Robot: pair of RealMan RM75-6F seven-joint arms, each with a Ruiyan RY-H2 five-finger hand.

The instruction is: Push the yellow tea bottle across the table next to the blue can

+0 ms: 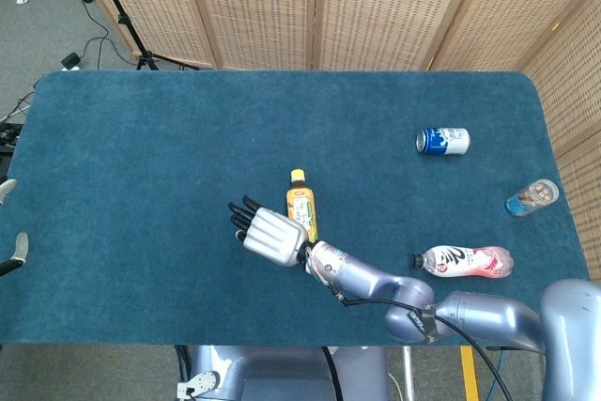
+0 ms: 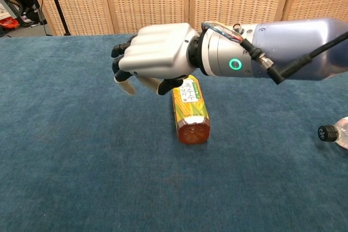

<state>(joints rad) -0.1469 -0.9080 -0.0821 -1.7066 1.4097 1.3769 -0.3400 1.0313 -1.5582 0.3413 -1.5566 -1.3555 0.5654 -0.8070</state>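
Right hand (image 1: 272, 235) hovers on the far-left side of the yellow tea bottle (image 1: 301, 220), palm down, fingers loosely apart and holding nothing. In the chest view the hand (image 2: 160, 58) hangs above the cloth with the thumb dipping toward the bottle's neck end; can't tell whether anything touches yet. Left hand shows only its fingertips, at the far left edge of the head view.

Bottle lies on its side near the middle of the blue tablecloth (image 1: 141, 166), cap pointing away from me, base toward me (image 2: 192, 132). Blue can (image 1: 442, 141) also lies on its side, well apart toward the far right. Pink-labelled bottle (image 1: 464, 261) and a clear bottle (image 1: 531, 197) lie on the right, both off the direct line as far as I can judge.

Handling guess: plastic, looks full of tea, so moderately heavy and stiff enough not to dent. It's a squarish bottle on felt, so pushed broadside it should slide rather than roll. Pushed near the cap or base alone it will yaw.

I'd put the contact low on the labelled mid-body (image 2: 190, 101), flat of the fingers along its length, and go slow. The can will roll if I bump it, so I'd stop just short.
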